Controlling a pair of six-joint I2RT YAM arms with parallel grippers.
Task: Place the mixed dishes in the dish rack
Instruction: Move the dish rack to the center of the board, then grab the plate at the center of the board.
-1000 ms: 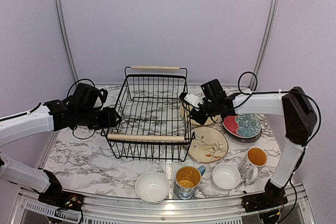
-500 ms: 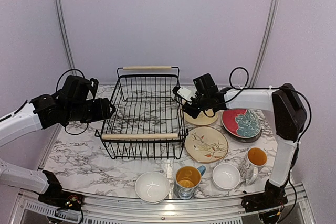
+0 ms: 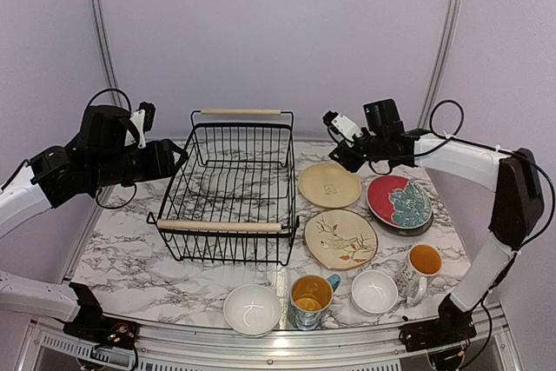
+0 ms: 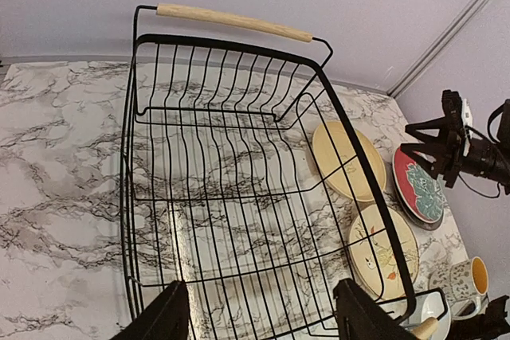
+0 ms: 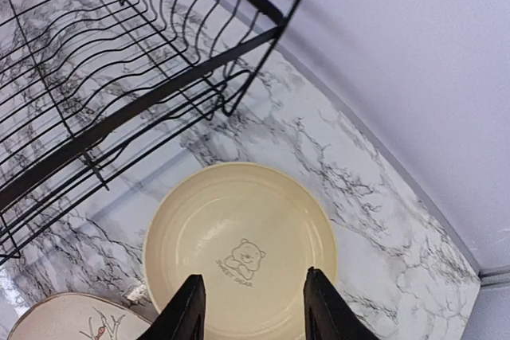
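Note:
The black wire dish rack (image 3: 228, 188) with two wooden handles stands empty at mid-table; it also fills the left wrist view (image 4: 231, 189). My left gripper (image 3: 169, 162) is open and empty, lifted off the rack's left side. My right gripper (image 3: 340, 152) is open and empty above the pale yellow plate (image 3: 329, 184), which shows in the right wrist view (image 5: 239, 248). The cream bird plate (image 3: 340, 238) lies in front of it. A teal leaf design is on the red plate (image 3: 380, 199). Two white bowls (image 3: 252, 308) (image 3: 374, 291) and two mugs (image 3: 311, 298) (image 3: 421, 267) stand along the front.
A grey plate rim (image 3: 415, 228) shows under the red plate. The table's back wall and metal frame posts (image 3: 445, 41) close the far side. The marble tabletop (image 3: 130, 249) is bare left of the rack.
The rack has slid left and stands free. My left gripper drew back left off it. My right gripper let go of the rack's right edge and rose to the right over the yellow plate.

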